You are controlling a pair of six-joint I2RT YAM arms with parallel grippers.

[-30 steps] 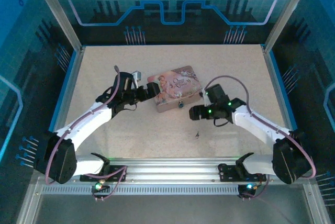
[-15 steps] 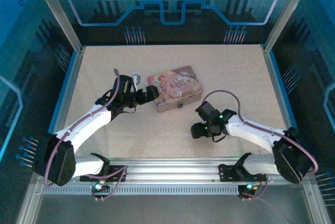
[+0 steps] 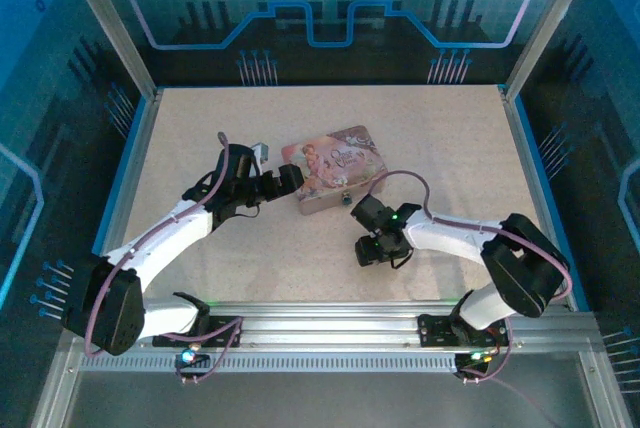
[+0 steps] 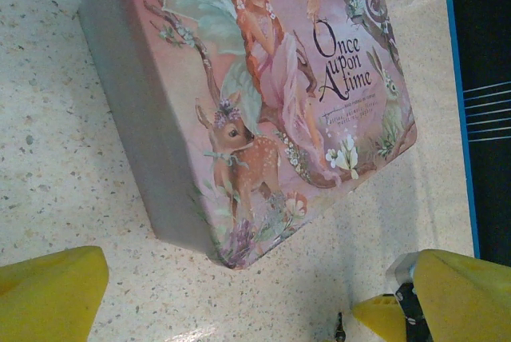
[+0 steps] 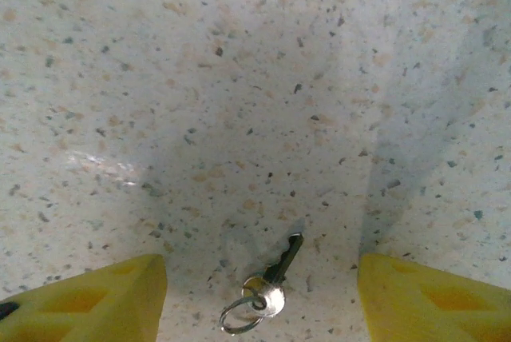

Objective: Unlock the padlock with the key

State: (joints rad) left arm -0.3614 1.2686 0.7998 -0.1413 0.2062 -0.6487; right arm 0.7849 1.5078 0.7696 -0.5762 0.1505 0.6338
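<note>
The key (image 5: 278,276), small and dark with a silver head and a ring, lies flat on the speckled table. My right gripper (image 5: 259,298) points down over it, open, one yellow finger (image 5: 96,302) on each side and neither touching it. From above, that gripper (image 3: 372,250) stands in front of the pink tin (image 3: 335,170) and covers the key. The padlock (image 3: 346,198) is a tiny grey thing on the tin's near side. My left gripper (image 3: 284,180) is wide open at the tin's left end, and the tin's (image 4: 263,102) corner sits just ahead of its yellow fingers (image 4: 48,298).
The picture-printed tin lies slightly tilted in the middle of the table (image 3: 200,128). Blue-edged frame rails (image 3: 135,158) run along the table's sides, and an aluminium rail (image 3: 330,323) carries both arm bases at the near edge.
My right gripper has swung toward the near edge, coming down over the key, and its jaws have narrowed. The left arm has barely moved.
</note>
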